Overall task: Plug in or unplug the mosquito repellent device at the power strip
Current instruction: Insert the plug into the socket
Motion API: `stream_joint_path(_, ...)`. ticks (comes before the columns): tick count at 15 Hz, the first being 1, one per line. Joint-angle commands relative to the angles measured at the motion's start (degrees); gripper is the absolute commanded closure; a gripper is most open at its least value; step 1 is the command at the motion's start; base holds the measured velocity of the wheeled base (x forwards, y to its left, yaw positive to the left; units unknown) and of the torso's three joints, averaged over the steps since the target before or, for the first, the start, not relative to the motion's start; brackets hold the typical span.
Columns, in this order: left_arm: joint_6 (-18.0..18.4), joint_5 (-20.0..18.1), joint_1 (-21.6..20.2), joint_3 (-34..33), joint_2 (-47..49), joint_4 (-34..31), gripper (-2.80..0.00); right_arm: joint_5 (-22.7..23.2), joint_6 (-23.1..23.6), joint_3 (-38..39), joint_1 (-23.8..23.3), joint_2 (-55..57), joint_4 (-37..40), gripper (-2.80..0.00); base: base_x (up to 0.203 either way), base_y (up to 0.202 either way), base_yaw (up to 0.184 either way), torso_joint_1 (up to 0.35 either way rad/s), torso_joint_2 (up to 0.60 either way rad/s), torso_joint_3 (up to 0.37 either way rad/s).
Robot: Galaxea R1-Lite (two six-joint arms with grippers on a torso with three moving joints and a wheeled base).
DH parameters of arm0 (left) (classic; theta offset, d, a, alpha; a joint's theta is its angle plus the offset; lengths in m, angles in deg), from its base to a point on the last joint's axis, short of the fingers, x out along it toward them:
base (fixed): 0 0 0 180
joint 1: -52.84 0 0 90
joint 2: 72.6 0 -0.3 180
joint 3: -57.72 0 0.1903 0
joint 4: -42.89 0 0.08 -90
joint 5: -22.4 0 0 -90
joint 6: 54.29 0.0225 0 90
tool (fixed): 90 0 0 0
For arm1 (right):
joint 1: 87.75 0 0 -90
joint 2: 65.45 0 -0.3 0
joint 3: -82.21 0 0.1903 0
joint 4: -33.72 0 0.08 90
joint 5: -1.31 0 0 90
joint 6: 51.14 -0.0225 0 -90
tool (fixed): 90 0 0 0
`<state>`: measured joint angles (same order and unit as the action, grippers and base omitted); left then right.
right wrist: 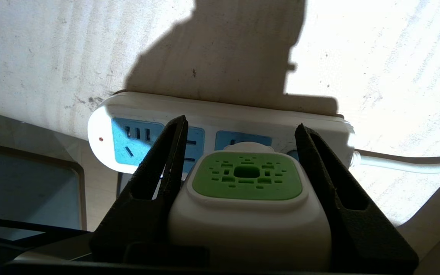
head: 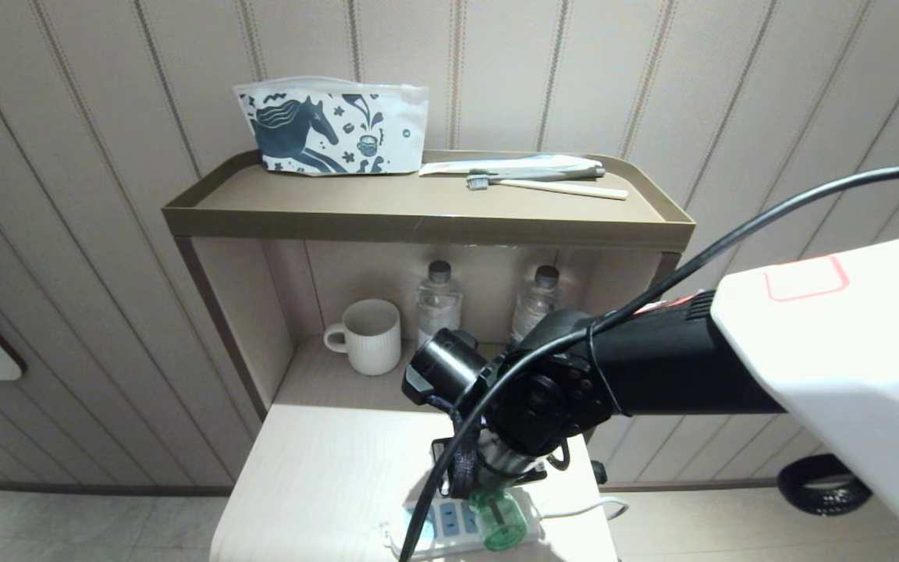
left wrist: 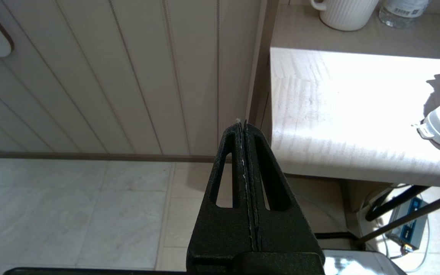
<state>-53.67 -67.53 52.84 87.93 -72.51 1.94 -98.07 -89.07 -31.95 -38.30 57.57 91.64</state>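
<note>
The robot's right gripper [right wrist: 243, 152] clamps the mosquito repellent device [right wrist: 247, 198], a small white rounded-square plastic head with a perforated green top patch, its two black fingers [right wrist: 162, 168] pressed against opposite sides of the head. The device sits at the power strip [right wrist: 136, 126], a flat white oblong strip with light-blue socket faces and a white cord [right wrist: 407, 165], lying at the near edge of the pale wooden table [head: 325, 468]. In the head view the device's clear green bottle [head: 501, 524] shows below the arm, right over the strip [head: 442, 524]. Whether the plug pins are seated in a socket cannot be told; the head hides them.

The left gripper [left wrist: 245, 131] hangs parked beside the table over the tiled floor, fingers pressed together on nothing.

The risks look plain. The strip is light and unanchored near the table edge, so a pull could lift or drag it with the device instead of freeing the plug, and a push off-axis could bend the pins or skid the strip. The smooth rounded head could also slip between the fingers.

Behind stand a ribbed cream mug [head: 370, 337] and two clear water bottles [head: 438, 304], their labels too small to read. No brand or writing is legible on the device or strip.
</note>
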Motion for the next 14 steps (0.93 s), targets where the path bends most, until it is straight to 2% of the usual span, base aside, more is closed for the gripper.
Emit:
stream_joint_path(1, 0.0, 0.0, 0.0, 0.0, 0.1, -0.1, 0.00, 0.0, -0.2, -0.3, 0.1, -0.3, 0.2, 0.00, 0.000, 0.000, 0.000, 0.000, 0.00, 0.000)
stream_joint_path(14, 0.0, 0.0, 0.0, 0.0, 0.1, -0.1, 0.00, 0.0, -0.2, -0.6, 0.2, 0.6, 0.2, 0.00, 0.000, 0.000, 0.000, 0.000, 0.00, 0.000)
